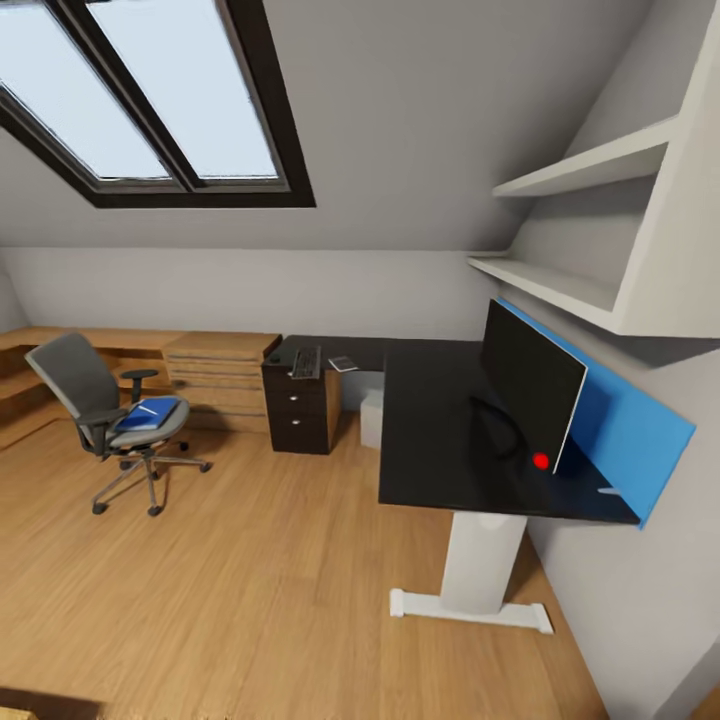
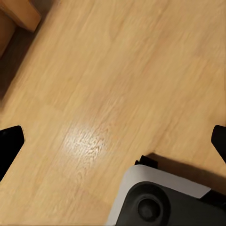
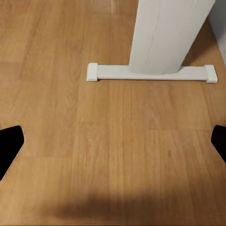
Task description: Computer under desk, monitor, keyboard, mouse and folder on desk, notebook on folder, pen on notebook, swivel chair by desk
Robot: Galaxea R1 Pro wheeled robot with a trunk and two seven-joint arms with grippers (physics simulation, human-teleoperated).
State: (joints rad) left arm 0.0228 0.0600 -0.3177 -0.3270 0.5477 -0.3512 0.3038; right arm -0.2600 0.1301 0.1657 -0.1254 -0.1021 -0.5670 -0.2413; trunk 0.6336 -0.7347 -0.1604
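The blue folder lies on the swivel chair — well apart from the desk, where monitor and keyboard sit. Both grippers — left, right — hang wide open and empty over the floor, seemingly in transit.

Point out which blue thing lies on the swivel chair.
The folder, flat on the swivel chair seat; the other blue thing is the upright back panel behind the monitor.

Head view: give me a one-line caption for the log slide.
Attic bedroom: blue folder on the swivel chair, monitor on the black desk, keyboard at its far end.
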